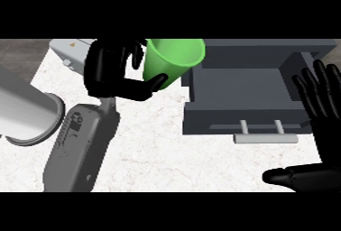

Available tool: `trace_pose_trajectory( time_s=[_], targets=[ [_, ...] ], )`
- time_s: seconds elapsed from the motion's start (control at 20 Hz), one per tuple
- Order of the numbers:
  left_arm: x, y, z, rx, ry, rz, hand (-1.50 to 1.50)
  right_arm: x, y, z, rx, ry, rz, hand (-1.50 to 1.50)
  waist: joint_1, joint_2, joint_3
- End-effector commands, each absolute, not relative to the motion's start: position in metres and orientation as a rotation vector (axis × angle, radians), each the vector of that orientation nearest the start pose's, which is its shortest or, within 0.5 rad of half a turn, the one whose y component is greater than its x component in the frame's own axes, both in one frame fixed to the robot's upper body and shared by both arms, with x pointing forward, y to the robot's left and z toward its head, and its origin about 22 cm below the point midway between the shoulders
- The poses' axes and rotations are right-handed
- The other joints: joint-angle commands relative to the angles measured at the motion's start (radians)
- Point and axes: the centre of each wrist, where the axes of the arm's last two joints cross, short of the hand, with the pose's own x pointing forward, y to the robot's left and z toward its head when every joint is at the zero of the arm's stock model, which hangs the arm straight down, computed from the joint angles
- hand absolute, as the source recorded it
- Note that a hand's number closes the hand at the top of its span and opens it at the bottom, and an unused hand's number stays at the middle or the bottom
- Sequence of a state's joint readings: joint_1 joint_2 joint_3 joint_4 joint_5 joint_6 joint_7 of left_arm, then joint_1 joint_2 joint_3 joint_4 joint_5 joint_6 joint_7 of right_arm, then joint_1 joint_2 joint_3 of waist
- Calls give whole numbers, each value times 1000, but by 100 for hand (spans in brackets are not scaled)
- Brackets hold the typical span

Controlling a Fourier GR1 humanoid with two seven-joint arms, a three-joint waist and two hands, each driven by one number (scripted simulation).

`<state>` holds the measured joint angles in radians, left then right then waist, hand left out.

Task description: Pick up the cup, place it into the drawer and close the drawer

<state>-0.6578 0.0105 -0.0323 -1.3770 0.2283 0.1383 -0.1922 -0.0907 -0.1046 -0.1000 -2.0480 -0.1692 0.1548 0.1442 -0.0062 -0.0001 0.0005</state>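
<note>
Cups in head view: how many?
1. The green cup is held in the left hand, at the open drawer's left edge. None seen inside the drawer.

Left hand (114, 72) curled round a green cup (172, 61), held tilted just beside the left wall of an open grey drawer (233, 115). Right hand (323, 122) open at the view's right edge, fingers up. White marbled counter (173, 158) beneath. Pale handle (264, 138) on the drawer's front.
</note>
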Motion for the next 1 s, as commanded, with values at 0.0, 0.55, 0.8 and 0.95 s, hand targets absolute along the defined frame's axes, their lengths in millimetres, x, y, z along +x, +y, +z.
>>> trace_pose_trajectory(
  time_s=[0.0, 0.55, 0.8, 0.95],
  targets=[
    [364, 108, 157, -321, -2116, -30, 150, 227, -252, 140, 111, -1988, 122, -150, -1, 0, 0],
    [404, 66, 184, -279, -2043, -111, 150, 219, -265, 132, 118, -1989, 144, -150, -8, 2, 0],
    [412, 37, 177, -237, -2002, -79, 150, 211, -259, 144, 148, -1960, 159, -150, -30, 4, 0],
    [422, 28, 175, -204, -2001, -100, 150, 227, -241, 142, 145, -1989, 148, -150, -35, 8, 0]
  ],
)
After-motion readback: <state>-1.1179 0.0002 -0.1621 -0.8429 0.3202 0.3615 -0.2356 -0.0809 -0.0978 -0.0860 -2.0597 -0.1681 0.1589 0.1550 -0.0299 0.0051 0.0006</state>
